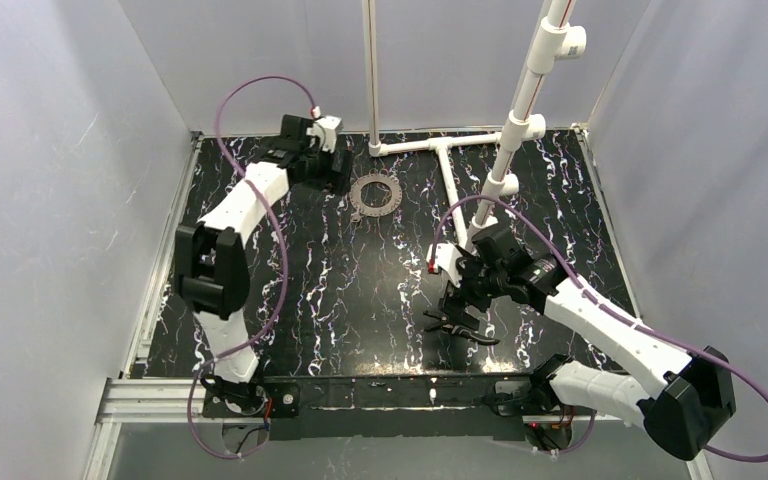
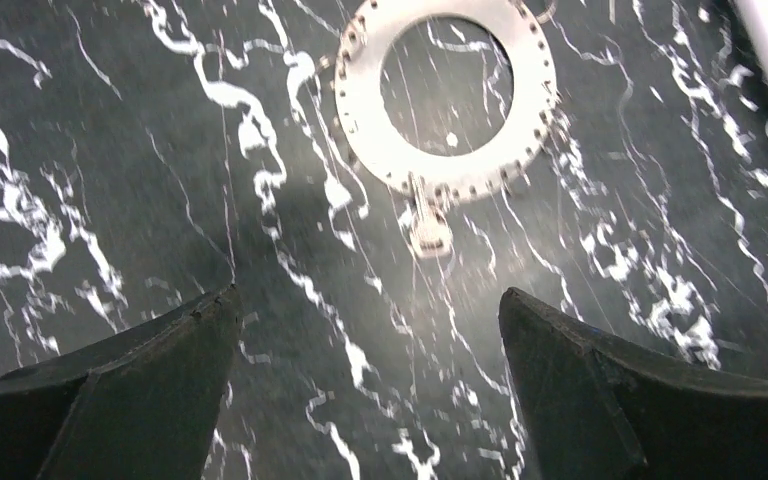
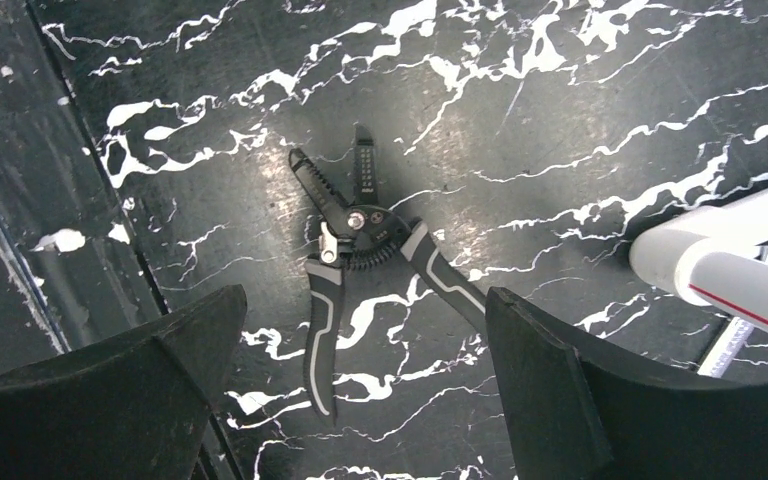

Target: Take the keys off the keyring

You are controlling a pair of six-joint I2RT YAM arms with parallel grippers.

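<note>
Silvery-grey metal keyring (image 2: 447, 95) is seen lying flat on the black marbled counter (image 1: 340, 300), at the far side and just ahead of the left claw (image 2: 368, 298), which is spread wide with nothing gripped. One small key (image 2: 428, 222) is seen hanging off the ring's near edge, pointed at that claw; whether more are threaded cannot be told, as the wrist view is blurred. The right claw (image 3: 365, 300) is likewise released and empty, held over the black-handled pliers (image 3: 360, 235) at the near right, well apart from the ring. Main risks are judged as follows. The ring is thin and flat on a hard, slick surface, so it could be skidded away toward the white pipe frame (image 1: 445, 170) rather than lifted if the fingers are brought down off-centre. Key and band could be pinched together, so the key would be locked in place instead of freed. The pliers' handles are splayed, so if only one is caught the tool would likely swing or be dropped. If the key is pulled while the ring is unheld, the whole ring would simply be dragged along.
</note>
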